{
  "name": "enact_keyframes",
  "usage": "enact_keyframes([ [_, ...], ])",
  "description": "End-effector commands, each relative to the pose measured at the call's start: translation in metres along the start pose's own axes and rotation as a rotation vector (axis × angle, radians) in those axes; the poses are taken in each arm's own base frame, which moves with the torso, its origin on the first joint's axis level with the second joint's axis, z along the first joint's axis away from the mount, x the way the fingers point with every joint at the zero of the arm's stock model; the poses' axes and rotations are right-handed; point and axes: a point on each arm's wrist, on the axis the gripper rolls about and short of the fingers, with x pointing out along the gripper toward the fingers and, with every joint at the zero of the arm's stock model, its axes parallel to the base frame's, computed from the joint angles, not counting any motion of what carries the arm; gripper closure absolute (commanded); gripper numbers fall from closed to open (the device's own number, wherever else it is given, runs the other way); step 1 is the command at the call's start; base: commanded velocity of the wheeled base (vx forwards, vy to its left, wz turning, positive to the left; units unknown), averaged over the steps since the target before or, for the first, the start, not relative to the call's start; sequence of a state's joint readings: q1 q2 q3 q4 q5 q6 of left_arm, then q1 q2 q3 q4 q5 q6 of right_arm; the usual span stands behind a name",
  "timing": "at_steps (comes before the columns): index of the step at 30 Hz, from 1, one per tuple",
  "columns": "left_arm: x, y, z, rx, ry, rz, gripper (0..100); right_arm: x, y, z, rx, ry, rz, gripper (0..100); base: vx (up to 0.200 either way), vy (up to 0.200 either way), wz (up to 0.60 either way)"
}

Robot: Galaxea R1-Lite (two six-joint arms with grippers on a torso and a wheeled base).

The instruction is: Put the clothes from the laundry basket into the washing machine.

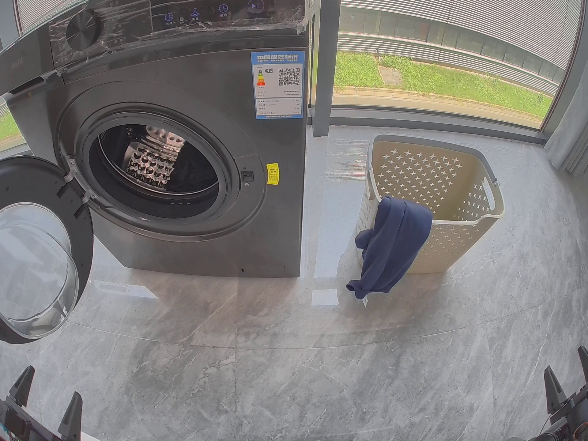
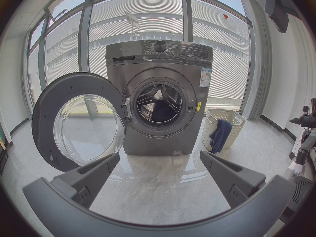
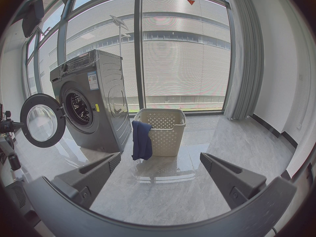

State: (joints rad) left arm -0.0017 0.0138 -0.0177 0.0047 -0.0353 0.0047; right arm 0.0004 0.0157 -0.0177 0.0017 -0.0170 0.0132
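1. Floor [image 1: 306, 362]: grey marble-look tile. It carries the washer and the basket.
2. Window [image 1: 453, 44]: full-height glazing behind both, with grass outside.
3. Washer [image 1: 202, 68]: grey front-loader, standing on the robot's left half of the scene.
4. Door [image 1: 37, 258]: round, with a glass bowl, swung fully open toward the robot's left.
5. Drum [image 1: 153, 160]: exposed, with perforated metal visible. In the left wrist view a dark mass lies low inside; cannot tell what it is.
6. Basket [image 1: 441, 173]: cream with star cut-outs, upright. It sits to the right of the washer, apart from it and near the window.
7. Garment [image 1: 392, 243]: navy, draped over the basket's near-left rim. Most of it hangs outside down the wall, with the lower end down by the floor.
8. Left gripper [image 2: 159, 157]: low and well short of the washer, facing the drum, fingers spread with nothing between them.
9. Right gripper [image 3: 159, 157]: low and well short of the basket, facing it, fingers spread and holding nothing.
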Motion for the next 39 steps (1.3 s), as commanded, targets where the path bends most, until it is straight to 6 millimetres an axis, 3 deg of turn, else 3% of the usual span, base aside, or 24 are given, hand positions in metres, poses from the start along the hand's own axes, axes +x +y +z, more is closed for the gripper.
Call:
enact_keyframes([
  [1, 0.0006, 0.0000, -0.0046, 0.000, 0.008, 0.000, 0, 0.0000, -0.0001, -0.0048, 0.001, 0.000, 0.001, 0, 0.000, -0.200, 0.00],
  [11, 0.0006, 0.0000, -0.0046, 0.006, 0.008, 0.000, 0, 0.0000, -0.0001, -0.0048, 0.001, 0.000, 0.000, 0, 0.000, -0.200, 0.00],
  [17, 0.0006, 0.0000, -0.0046, 0.003, 0.008, -0.001, 0, 0.0000, -0.0001, -0.0048, 0.002, 0.000, 0.000, 0, 0.000, 0.000, 0.00],
  [35, 0.0006, 0.0001, -0.0046, -0.019, 0.008, 0.003, 0, 0.0000, -0.0001, -0.0048, 0.004, 0.000, 0.000, 0, 0.200, 0.000, 0.00],
  [39, 0.0006, 0.0001, -0.0046, -0.019, 0.008, 0.003, 0, 0.0000, -0.0001, -0.0048, 0.004, 0.000, 0.000, 0, 0.000, 0.000, 0.00],
])
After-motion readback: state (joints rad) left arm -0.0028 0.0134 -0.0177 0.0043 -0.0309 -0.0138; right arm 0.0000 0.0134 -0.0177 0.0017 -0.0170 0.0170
